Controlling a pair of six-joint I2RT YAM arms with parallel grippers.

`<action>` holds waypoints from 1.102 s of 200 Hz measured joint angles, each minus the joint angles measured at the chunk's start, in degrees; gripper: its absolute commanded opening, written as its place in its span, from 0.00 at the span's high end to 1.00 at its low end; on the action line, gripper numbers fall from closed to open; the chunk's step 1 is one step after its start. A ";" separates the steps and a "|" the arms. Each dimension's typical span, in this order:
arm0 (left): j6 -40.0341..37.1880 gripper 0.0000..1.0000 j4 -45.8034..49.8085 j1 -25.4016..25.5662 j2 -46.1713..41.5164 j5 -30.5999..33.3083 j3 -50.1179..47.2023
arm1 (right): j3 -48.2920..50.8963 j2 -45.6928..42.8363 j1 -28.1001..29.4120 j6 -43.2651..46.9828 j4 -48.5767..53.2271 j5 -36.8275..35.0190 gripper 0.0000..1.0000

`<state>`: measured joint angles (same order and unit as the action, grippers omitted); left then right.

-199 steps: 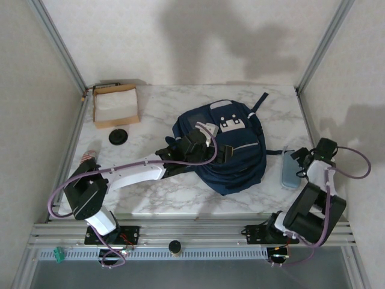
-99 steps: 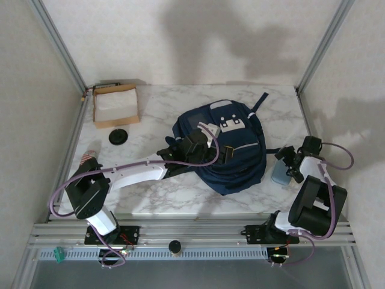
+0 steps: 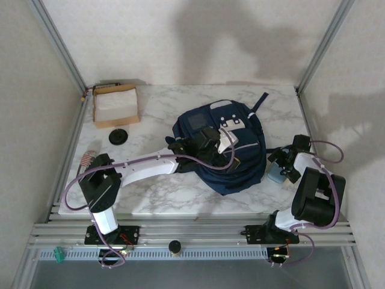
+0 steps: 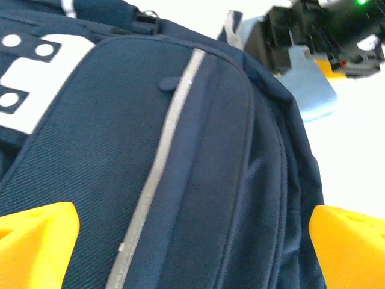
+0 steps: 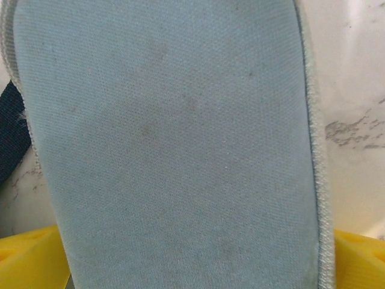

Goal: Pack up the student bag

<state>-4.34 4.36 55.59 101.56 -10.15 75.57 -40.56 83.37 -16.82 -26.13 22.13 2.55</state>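
Closing in from the 3 o'clock edge, the right pincer [image 5: 192, 262] has shifted a pale blue pouch [image 3: 276, 174] nearer to the student bag [image 3: 198, 123] than a second ago, while the left pincer [image 4: 192, 238] is reaching farther across the bag's front. The bag is lying flat at the middle of the desk [image 3: 162, 198], its top pointing to 12 o'clock. The left pincer is hovering over its pale stripe [image 4: 157, 174] with fingers spread wide. The right pincer is open around the pouch just beside the bag's 3 o'clock side. A cardboard box [image 3: 115, 105] and a black round disc [image 3: 118, 137] are sitting close together, toward 10 o'clock.
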 measured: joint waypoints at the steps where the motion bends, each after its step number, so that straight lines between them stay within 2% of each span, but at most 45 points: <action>1: -0.33 0.02 0.20 0.11 0.13 0.00 0.11 | 0.00 0.00 0.00 -0.02 -0.02 0.00 0.02; 45: -9.07 0.01 7.34 4.09 3.93 -0.15 4.13 | 0.02 -0.11 -0.02 0.00 0.20 -0.42 0.15; 87: -12.13 0.01 9.90 5.35 8.76 1.31 8.98 | 0.02 -0.22 -0.37 0.02 -0.87 0.76 0.23; 132: -13.73 0.02 10.21 5.33 13.42 7.56 12.96 | 0.00 -2.36 -2.60 1.09 -1.09 3.54 0.29; 194: -15.26 0.23 10.56 3.91 14.16 11.08 15.65 | -1.99 -8.50 -3.82 1.38 1.09 6.32 0.33; 211: -14.91 0.39 10.78 3.67 14.16 11.26 16.20 | -3.32 -9.88 -3.80 1.27 1.86 7.41 0.33; 220: -15.50 0.44 10.93 3.67 14.21 11.10 16.48 | -4.04 -10.71 -3.69 1.16 2.34 8.04 0.33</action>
<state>-19.84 15.29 59.27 115.77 0.95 92.05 -44.60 72.66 -20.51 -24.97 24.47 10.59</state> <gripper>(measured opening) 0.616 0.674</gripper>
